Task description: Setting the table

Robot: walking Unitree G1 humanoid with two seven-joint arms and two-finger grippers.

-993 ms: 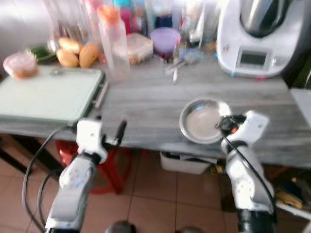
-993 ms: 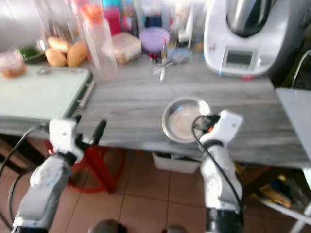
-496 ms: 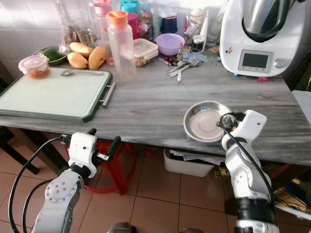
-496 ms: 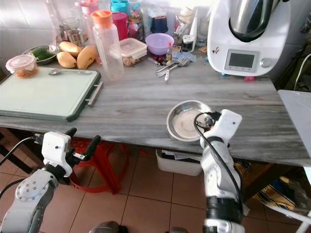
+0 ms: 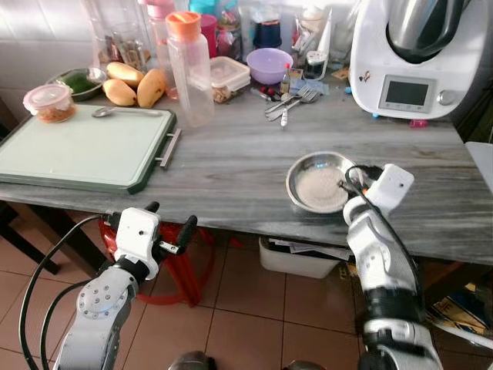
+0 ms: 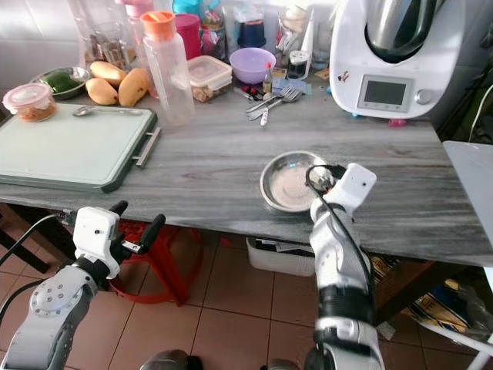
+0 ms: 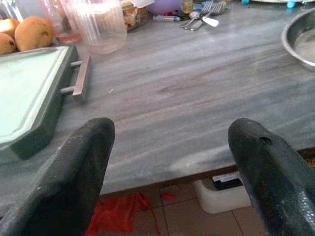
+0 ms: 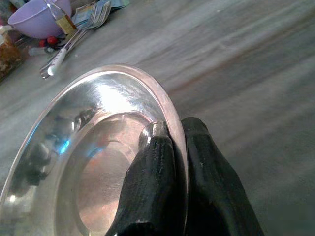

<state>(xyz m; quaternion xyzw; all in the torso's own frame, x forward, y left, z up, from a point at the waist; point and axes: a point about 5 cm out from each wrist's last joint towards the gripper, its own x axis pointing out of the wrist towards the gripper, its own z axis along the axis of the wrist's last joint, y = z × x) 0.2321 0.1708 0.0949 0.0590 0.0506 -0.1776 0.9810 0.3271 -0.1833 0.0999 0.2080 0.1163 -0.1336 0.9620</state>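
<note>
A round steel plate (image 5: 312,185) is held just above the grey wooden table (image 5: 231,162) near its front edge. My right gripper (image 8: 176,135) is shut on the steel plate's (image 8: 98,128) near right rim, one finger inside the rim and one outside. My left gripper (image 5: 168,228) hangs open a little higher than the table's front edge, left of centre, with nothing between its fingers (image 7: 83,157). Forks and spoons (image 5: 289,104) lie in a loose pile at the back of the table.
A green cutting board (image 5: 77,150) with a spoon covers the table's left. A clear bottle (image 5: 189,65), mangoes (image 5: 131,85), a purple bowl (image 5: 269,63) and jars crowd the back. A white kitchen machine (image 5: 412,54) stands back right. A red stool (image 5: 185,258) is under the table.
The right gripper has carried the steel plate a little farther in over the table. The left arm has also moved. The camera has shifted slightly.
</note>
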